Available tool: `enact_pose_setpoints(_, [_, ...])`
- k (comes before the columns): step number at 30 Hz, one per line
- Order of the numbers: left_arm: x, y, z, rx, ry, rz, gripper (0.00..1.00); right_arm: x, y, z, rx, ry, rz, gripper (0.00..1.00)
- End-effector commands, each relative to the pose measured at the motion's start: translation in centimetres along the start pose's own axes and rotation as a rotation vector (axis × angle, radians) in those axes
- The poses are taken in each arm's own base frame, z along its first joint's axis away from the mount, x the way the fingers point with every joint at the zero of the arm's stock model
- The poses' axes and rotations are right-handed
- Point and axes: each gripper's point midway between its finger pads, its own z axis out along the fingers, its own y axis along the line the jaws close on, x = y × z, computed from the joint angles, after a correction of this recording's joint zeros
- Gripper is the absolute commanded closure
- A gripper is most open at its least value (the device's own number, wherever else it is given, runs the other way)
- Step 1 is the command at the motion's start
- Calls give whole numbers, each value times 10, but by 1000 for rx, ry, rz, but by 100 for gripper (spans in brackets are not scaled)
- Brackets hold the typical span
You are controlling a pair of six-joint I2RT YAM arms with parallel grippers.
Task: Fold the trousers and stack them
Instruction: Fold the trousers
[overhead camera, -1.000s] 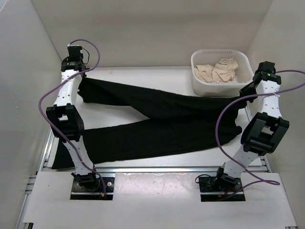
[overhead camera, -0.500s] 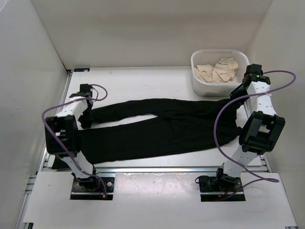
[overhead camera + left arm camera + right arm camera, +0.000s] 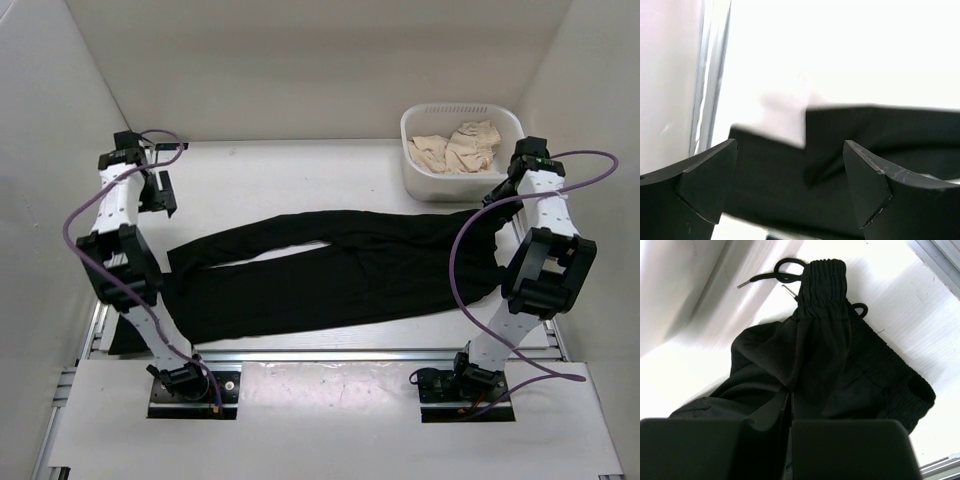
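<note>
- The trousers [image 3: 330, 270] lie spread flat, legs side by side, with the waist end near the white basket [image 3: 440, 188].
- The left gripper [image 3: 790, 147] gapes wide and empty over the cuffs, far from the basket.
- The right gripper [image 3: 790, 415] is clamped on trouser fabric near the waistband.

One pair of black trousers [image 3: 330, 270] lies on the one desk [image 3: 300, 175], and it has two legs. One drawstring [image 3: 775, 272] shows at the waistband, with two tipped ends in sight. There is one white basket [image 3: 440, 187]. It holds beige cloth pieces [image 3: 460, 147], at least two; an exact count cannot be made. Two arms stand at the near edge, each trailing one purple cable, so two cables [image 3: 80, 215]. There are two grippers, the left gripper [image 3: 790, 150] and the right gripper [image 3: 790, 405], with two fingers each.
</note>
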Motion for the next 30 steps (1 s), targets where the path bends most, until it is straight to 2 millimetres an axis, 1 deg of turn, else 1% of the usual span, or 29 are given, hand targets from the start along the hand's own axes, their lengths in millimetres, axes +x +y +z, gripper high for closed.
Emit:
enact_pose_setpoints(1, [13,-27,41,45,132,53,3,-10,6,-1,-10,-34,-13,100])
enact_pose_setpoints(2, [20,-34,49,49,167,72,5,-9,3,-1,4,-31,-14,100])
enact_pose_setpoints(3, [32,-34,63,37,228,85,5,-9,3,-1,5,-31,-23,100])
enact_pose_setpoints(4, [37,-41,65,40,251,105,5,-10,1,-1,12,-36,-23,100])
enact_pose_setpoints(6, [57,-41,73,39,310,116,3,-10,1,-1,12,-36,-23,100])
enact_pose_setpoints(7, [64,-41,75,38,330,120,3,-8,1,3,18,-28,-24,100])
enact_pose_setpoints(8, [73,-37,80,6,346,129,3,-8,1,3,18,-28,-24,100])
enact_pose_setpoints(10, [89,-36,91,-7,401,143,3,-7,0,6,24,-20,-24,100])
enact_pose_setpoints(12, [97,-33,95,-9,430,140,9,-8,1,8,25,-19,-24,100])
enact_pose_setpoints(13, [105,-36,94,8,455,141,17,-12,4,6,18,-29,-23,100])
enact_pose_setpoints(14, [107,-38,93,22,465,139,25,-9,2,9,28,-14,-25,100])
enact_pose_setpoints(15, [110,-43,91,50,476,134,36,-13,4,7,21,-24,-24,100])
enact_pose_setpoints(16, [116,-44,91,61,507,137,54,-17,7,4,13,-35,-23,100])
enact_pose_setpoints(17, [110,-45,93,62,495,134,86,-17,10,6,4,-27,-12,100])
enact_pose_setpoints(19, [96,-43,92,71,459,112,86,-23,16,4,-14,-36,-11,100])
enact_pose_setpoints(20, [87,-38,94,58,440,102,86,-24,17,1,-15,-38,-11,100])
enact_pose_setpoints(21, [57,-28,92,23,355,83,86,-24,17,2,-11,-32,-12,100])
enact_pose_setpoints(22, [39,-24,89,1,303,77,86,-28,20,-1,-18,-41,-11,100])
enact_pose_setpoints(23, [14,-18,82,-23,212,61,86,-31,21,-5,-22,-48,-10,100])
enact_pose_setpoints(24, [-17,-7,69,-51,114,33,86,-31,21,-5,-22,-48,-19,100])
enact_pose_setpoints(25, [-34,-5,58,-51,53,19,86,-32,22,-9,-27,-55,-19,100])
enact_pose_setpoints(26, [-50,-2,41,-51,-15,4,86,-32,22,-9,-27,-55,-19,100])
enact_pose_setpoints(27, [-64,0,29,-51,-67,-8,86,-33,22,-13,-34,-64,-18,100])
enact_pose_setpoints(29, [-70,2,19,-70,-96,-8,86,-29,21,-15,-39,-56,-18,100])
enact_pose_setpoints(30, [-78,5,10,-80,-135,-18,86,-27,22,-15,-52,-55,-18,100])
